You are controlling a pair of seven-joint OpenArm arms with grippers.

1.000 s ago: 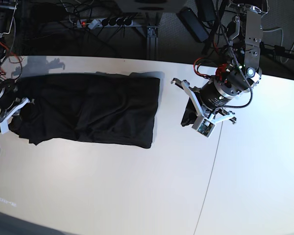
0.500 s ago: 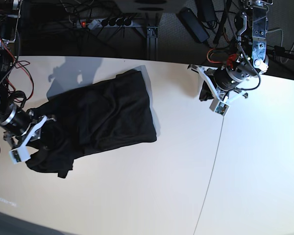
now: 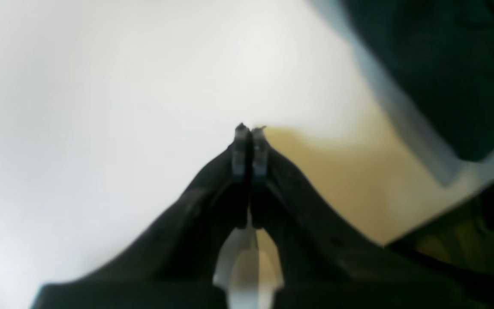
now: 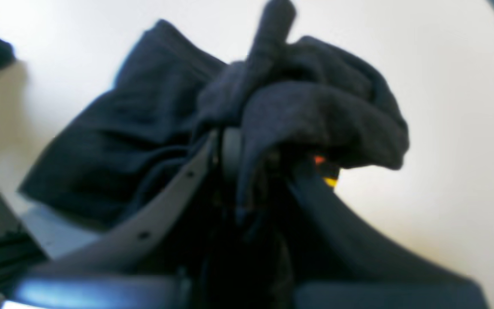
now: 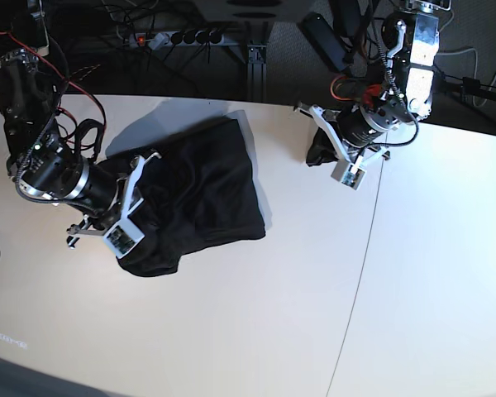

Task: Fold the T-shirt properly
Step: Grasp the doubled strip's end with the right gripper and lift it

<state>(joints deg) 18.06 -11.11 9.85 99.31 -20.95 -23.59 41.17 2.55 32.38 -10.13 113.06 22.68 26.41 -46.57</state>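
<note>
The black T-shirt point(image 5: 202, 194) lies bunched on the white table point(image 5: 256, 331), left of centre in the base view. My right gripper point(image 5: 136, 203) is shut on its near-left end, with folds of cloth draped over the fingers point(image 4: 230, 150). A speck of orange and yellow print point(image 4: 322, 167) shows beside the held fold of the T-shirt point(image 4: 315, 111). My left gripper point(image 5: 321, 149) hangs near the table's far edge, right of the T-shirt and apart from it. Its fingertips point(image 3: 242, 133) are pressed together with nothing between them. The T-shirt point(image 3: 435, 64) shows as a dark blur at the upper right of the left wrist view.
A thin seam point(image 5: 360, 273) runs across the table on the right side. Behind the table's far edge are a power strip point(image 5: 182, 37), cables and a metal post point(image 5: 256, 66).
My right gripper has carried the T-shirt's left end up and to the right, turning a flat long rectangle into a shorter bunched heap. My left gripper drew back toward the far edge, still shut and empty.
</note>
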